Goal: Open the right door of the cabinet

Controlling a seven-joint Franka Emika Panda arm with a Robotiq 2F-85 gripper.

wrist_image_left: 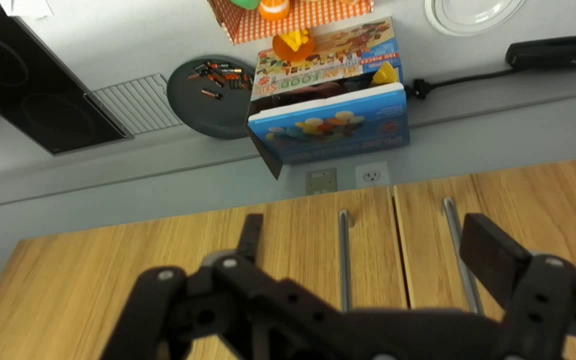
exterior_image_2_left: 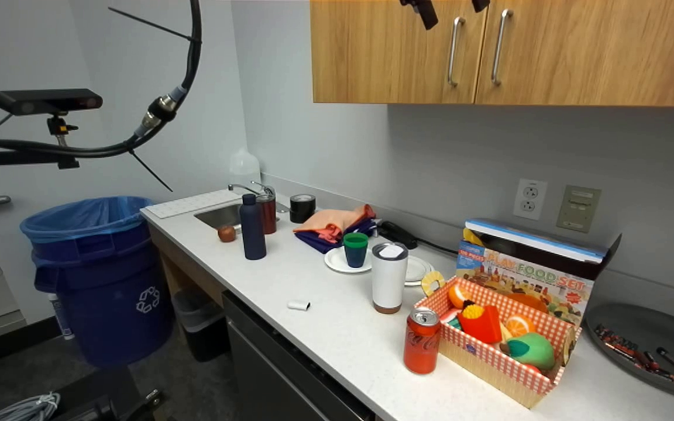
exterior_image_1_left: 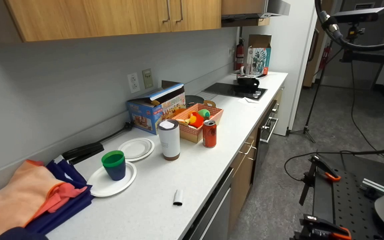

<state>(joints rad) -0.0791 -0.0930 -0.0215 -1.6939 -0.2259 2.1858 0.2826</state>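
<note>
The cabinet (exterior_image_1_left: 95,20) is honey-brown wood and hangs above the counter. Its right door (exterior_image_1_left: 198,16) is shut and also shows in an exterior view (exterior_image_2_left: 594,58). The wrist view stands upside down, so there the right door (wrist_image_left: 298,240) lies left of the door gap. The right door's silver handle (wrist_image_left: 344,260) appears between my fingers. My gripper (wrist_image_left: 369,237) is open and empty. One finger overlaps the right door's panel in view, the other overlaps the adjoining left door's handle (wrist_image_left: 460,250). My fingertips (exterior_image_2_left: 454,14) also show at an exterior view's top edge.
Below the cabinet, the white counter (exterior_image_1_left: 152,206) holds a play food box (exterior_image_1_left: 157,106), a checkered basket (exterior_image_1_left: 195,133), a red can (exterior_image_1_left: 209,134), a white tumbler (exterior_image_1_left: 169,140), plates and cloths. A range hood (exterior_image_1_left: 277,7) adjoins the cabinet. A cable (exterior_image_2_left: 193,64) hangs along the arm.
</note>
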